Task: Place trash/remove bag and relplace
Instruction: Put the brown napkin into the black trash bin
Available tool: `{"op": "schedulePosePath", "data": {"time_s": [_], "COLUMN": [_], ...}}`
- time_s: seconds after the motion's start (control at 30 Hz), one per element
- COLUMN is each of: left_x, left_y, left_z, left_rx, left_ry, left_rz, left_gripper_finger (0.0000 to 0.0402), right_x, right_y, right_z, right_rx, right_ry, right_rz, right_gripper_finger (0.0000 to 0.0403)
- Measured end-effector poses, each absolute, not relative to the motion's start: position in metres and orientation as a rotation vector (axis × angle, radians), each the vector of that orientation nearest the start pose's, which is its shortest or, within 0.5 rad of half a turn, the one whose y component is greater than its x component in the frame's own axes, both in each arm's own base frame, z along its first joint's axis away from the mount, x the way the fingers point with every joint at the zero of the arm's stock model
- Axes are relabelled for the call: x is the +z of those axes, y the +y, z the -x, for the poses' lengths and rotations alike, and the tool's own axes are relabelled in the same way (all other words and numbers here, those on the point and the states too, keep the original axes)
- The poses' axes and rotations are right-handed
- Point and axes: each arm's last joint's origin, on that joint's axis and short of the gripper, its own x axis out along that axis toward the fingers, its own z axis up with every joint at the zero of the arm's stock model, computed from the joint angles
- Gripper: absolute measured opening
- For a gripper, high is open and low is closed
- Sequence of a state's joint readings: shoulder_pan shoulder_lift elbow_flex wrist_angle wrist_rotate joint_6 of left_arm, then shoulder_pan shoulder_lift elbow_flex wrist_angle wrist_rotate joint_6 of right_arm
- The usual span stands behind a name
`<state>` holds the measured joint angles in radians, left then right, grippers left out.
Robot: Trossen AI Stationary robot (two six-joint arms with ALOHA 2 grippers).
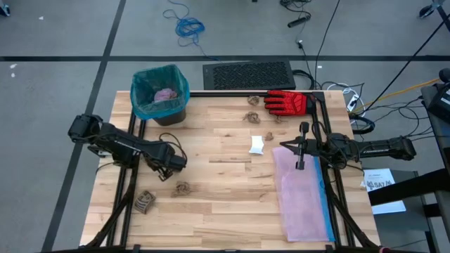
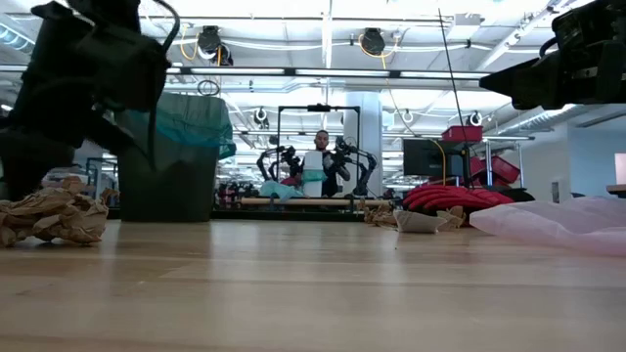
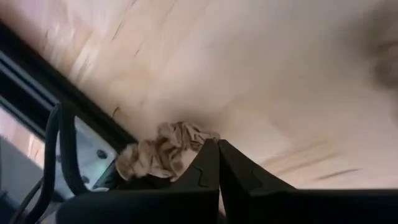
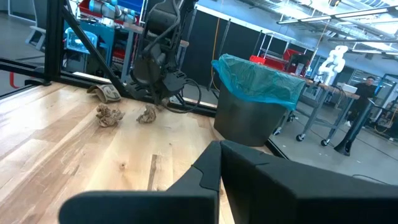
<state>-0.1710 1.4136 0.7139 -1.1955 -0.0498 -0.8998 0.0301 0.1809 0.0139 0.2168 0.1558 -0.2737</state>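
The left tool (image 1: pixel 169 171) is closed, its tips just above the counter (image 1: pixel 225 190). A brown paper wad (image 3: pixel 163 154) is held at the tips. The right tool (image 1: pixel 301 146) is closed, over the pink bag (image 1: pixel 302 197). The teal bag (image 1: pixel 160 90) lines the bin beyond the left tool.

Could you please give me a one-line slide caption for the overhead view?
Left pincer shut on a paper wad; right pincer shut over a pink bag; teal-lined bin waits.
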Motion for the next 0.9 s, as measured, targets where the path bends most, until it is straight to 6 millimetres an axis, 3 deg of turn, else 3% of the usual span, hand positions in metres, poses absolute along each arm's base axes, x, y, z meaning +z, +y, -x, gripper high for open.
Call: {"op": "schedulePosePath", "data": {"time_s": [0.23, 0.5, 0.7, 0.9], "left_x": [0.209, 0.304, 0.363, 0.378], "left_y": [-0.031, -0.005, 0.036, 0.089], "left_z": [-0.212, -0.251, -0.254, -0.239], "left_rx": [0.661, 0.758, 0.912, 1.042], "left_ry": [1.514, 1.089, 0.928, 0.991], "left_rz": [0.359, 0.110, -0.057, -0.093], "left_gripper_finger": [0.0001, 0.0001, 0.0000, 0.0000], "right_x": [0.174, 0.174, 0.174, 0.174], "right_y": [-0.001, -0.001, -0.001, -0.001], "right_z": [-0.108, -0.108, -0.108, -0.108], "right_rx": [-0.131, -0.132, -0.131, -0.131], "right_ry": [-0.032, -0.032, -0.032, -0.030], "right_rz": [0.269, 0.273, 0.266, 0.263], "right_gripper_finger": [0.0000, 0.0000, 0.0000, 0.0000]}}
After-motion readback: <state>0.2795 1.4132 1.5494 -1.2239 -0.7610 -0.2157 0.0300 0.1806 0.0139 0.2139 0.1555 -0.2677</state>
